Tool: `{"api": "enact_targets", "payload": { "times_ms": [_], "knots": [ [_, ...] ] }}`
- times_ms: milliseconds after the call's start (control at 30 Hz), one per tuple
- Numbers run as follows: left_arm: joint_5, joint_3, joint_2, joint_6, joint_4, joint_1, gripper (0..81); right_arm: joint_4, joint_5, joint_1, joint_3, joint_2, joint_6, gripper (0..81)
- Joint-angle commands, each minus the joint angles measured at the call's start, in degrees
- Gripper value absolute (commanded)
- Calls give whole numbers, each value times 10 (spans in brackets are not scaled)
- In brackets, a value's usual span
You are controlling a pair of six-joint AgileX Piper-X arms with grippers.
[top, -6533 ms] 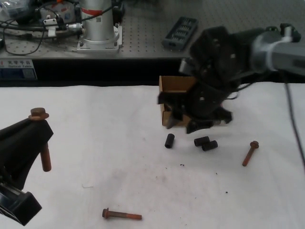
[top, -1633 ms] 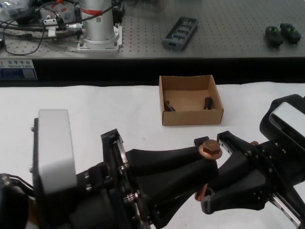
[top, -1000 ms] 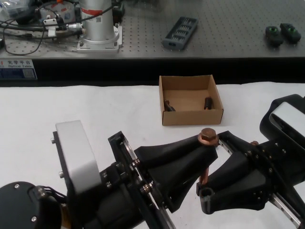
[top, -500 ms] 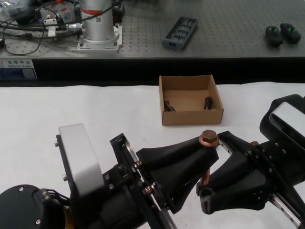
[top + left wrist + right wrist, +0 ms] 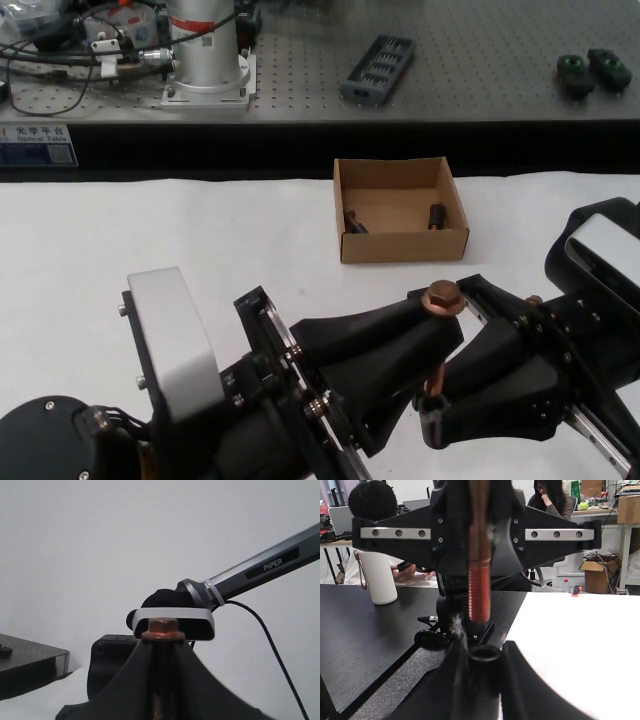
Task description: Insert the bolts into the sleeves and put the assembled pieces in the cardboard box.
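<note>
A copper bolt (image 5: 441, 296) hangs head up, and my left gripper (image 5: 435, 335) is shut on its shaft. In the left wrist view the bolt (image 5: 162, 626) stands between my left gripper (image 5: 162, 680) fingers. Directly under it, my right gripper (image 5: 432, 408) is shut on a black sleeve (image 5: 432, 403). In the right wrist view the bolt's threaded end (image 5: 480, 597) sits just above the sleeve's open mouth (image 5: 485, 654), lined up with it, with a small gap between them. The cardboard box (image 5: 400, 248) stands behind and holds two assembled pieces (image 5: 353, 220).
Another bolt's head (image 5: 534, 299) peeks out behind the right arm (image 5: 600, 250). A white cloth (image 5: 200, 230) covers the bench. A raised perforated board at the back carries a metal post (image 5: 205, 50), a grey block (image 5: 378, 65) and two black-green parts (image 5: 590, 70).
The left arm carried the bolt from the far left across to over the sleeve. The right arm left the box and came to the front right. In the last half second the bolt edged slightly right.
</note>
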Motion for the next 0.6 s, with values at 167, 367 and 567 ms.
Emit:
{"api": "enact_targets", "payload": {
  "times_ms": [167, 367, 567],
  "knots": [
    [-28, 13, -2, 12, -7, -3, 6, 2, -11, -3, -5, 1, 2, 53],
    [-32, 15, -2, 12, -8, -3, 6, 2, -11, -3, -8, 1, 2, 53],
    [-32, 15, -2, 8, -10, -6, 6, 2, -11, -3, -8, 1, 2, 53]
  ]
}}
